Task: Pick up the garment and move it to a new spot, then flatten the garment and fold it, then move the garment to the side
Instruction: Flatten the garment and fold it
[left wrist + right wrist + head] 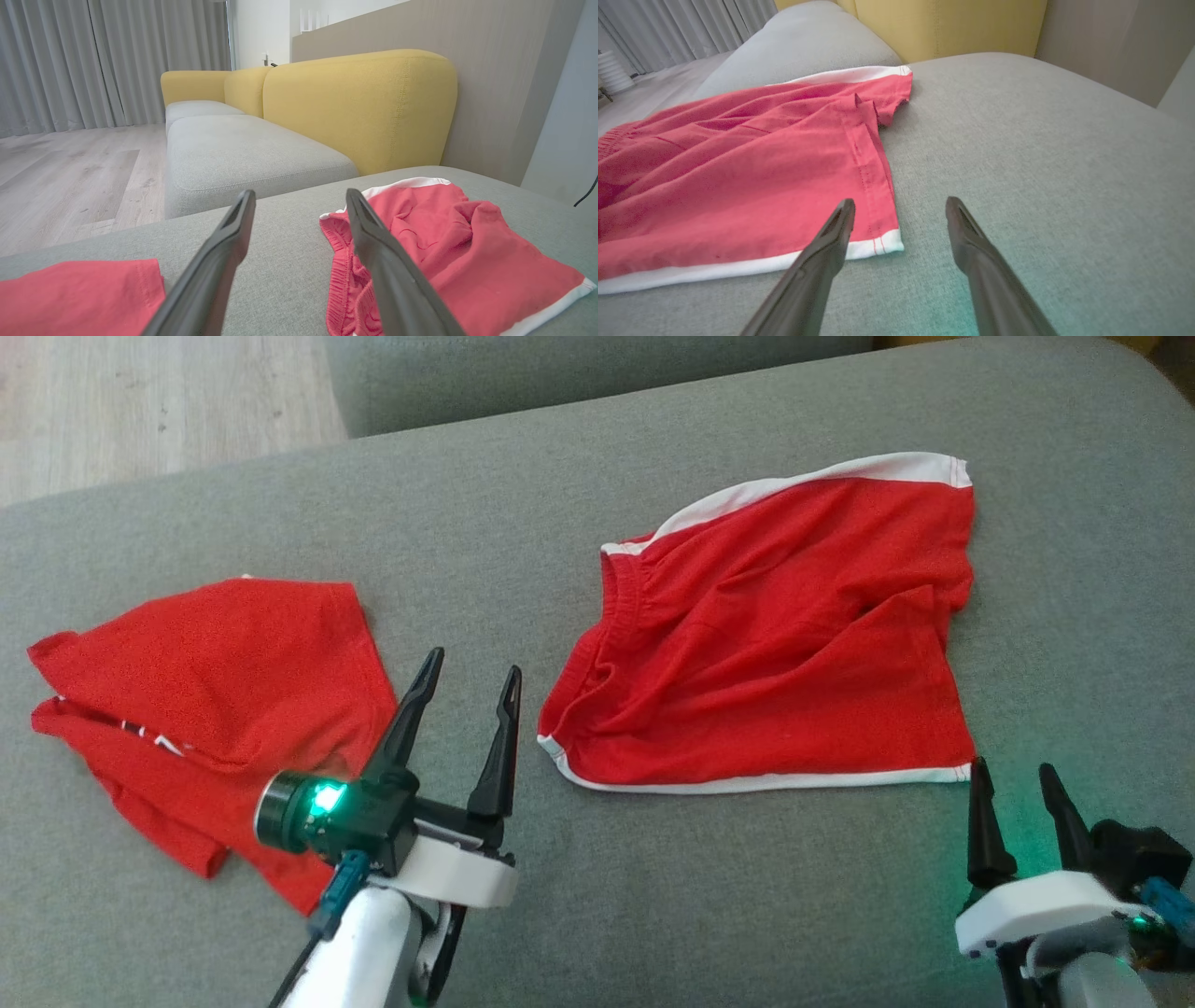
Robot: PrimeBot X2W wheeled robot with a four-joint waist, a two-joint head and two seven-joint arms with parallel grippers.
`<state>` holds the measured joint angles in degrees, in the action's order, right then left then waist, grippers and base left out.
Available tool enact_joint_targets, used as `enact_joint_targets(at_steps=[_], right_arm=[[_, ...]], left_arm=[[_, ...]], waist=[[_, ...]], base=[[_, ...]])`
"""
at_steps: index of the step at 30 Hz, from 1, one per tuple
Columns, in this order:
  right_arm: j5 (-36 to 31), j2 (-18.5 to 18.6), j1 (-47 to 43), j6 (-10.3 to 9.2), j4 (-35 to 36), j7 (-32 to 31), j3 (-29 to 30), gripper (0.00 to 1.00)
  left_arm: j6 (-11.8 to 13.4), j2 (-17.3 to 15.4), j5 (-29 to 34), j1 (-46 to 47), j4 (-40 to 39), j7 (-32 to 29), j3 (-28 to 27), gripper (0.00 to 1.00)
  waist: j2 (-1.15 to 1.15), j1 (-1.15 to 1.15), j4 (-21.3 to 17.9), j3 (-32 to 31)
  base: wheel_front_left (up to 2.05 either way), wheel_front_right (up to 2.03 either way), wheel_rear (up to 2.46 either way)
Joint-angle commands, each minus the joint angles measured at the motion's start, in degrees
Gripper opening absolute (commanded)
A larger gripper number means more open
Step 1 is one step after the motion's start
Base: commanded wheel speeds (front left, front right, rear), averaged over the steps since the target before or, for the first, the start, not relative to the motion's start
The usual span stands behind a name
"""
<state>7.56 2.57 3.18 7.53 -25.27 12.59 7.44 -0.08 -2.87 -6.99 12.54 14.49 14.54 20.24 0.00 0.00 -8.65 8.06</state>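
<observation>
**Grippers.** Nearest, both stand empty over the grey seat cushion (pixel 653 915). The left gripper (pixel 473 663), jaws apart, sits between the two red garments. The right gripper (pixel 1012 765), jaws likewise apart, is just beside the near right corner of the red shorts (pixel 775 635).

**Task item.** The shorts lie right of centre on the cushion, with the gathered waistband to the left and white trim along the near and far edges. They are creased across the middle and not yet flat.

**Risks.**
- A pinch at the corner may catch the top layer only, so the shorts would bunch or fall open when lifted.
- Fingertips driven too low could snag the cushion fabric.
- The left gripper is close to a second red garment (pixel 215 691) of the same colour, so a misjudged reach could take the wrong piece.

**Surroundings.** The second garment lies at the left, apparently folded. Beyond are another grey seat (pixel 243 154), a yellow backrest (pixel 359 107) and a wooden floor (pixel 140 401) at the far left. No object lies between either gripper and the shorts.
</observation>
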Motion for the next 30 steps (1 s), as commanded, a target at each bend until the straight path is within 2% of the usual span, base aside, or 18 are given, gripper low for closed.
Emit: enact_joint_targets(at_steps=[1, 8, 27, 28, 29, 30], right_arm=[[0.04, 0.33, 2.35, -0.04, 0.50, -0.43, -0.58, 1.00], [-0.26, 0.32, 4.21, -0.04, -3.59, -1.89, 1.10, 1.00], [-2.40, 0.32, 7.84, -0.04, -10.28, -4.45, -0.37, 1.00], [-2.31, 0.32, 7.96, -0.04, -10.54, -4.74, -0.42, 0.77], [-2.29, 0.32, 8.06, -0.04, -10.77, -4.98, -0.38, 0.24], [-2.30, 0.32, 8.12, -0.04, -10.94, -5.11, -0.31, 0.00]], left_arm=[[-0.22, -0.01, 0.56, 2.40, -1.67, 0.46, -2.03, 1.00], [-0.44, -0.01, 0.72, 3.00, -1.40, 0.46, -1.75, 1.00], [-0.47, -0.01, 0.91, 4.06, -1.07, 0.46, -1.57, 1.00], [-0.49, -0.01, 0.93, 4.11, -1.02, 0.46, -1.56, 1.00], [-0.50, -0.01, 0.94, 4.13, -0.98, 0.46, -1.55, 1.00], [-0.52, -0.01, 0.95, 4.13, -0.94, 0.46, -1.55, 1.00]], waist=[[0.00, 0.00, 0.11, 0.35], [0.00, 0.00, 0.80, 1.42], [0.00, 0.00, 1.97, 2.99], [0.00, 0.00, 2.04, 2.99], [0.00, 0.00, 2.10, 2.95], [0.00, 0.00, 2.15, 2.89]], base=[[0.00, 0.00, 0.00], [0.00, 0.00, 0.00], [0.00, 0.00, 0.00], [0.00, 0.00, 0.00], [0.00, 0.00, 0.00], [0.00, 0.00, 0.00]])
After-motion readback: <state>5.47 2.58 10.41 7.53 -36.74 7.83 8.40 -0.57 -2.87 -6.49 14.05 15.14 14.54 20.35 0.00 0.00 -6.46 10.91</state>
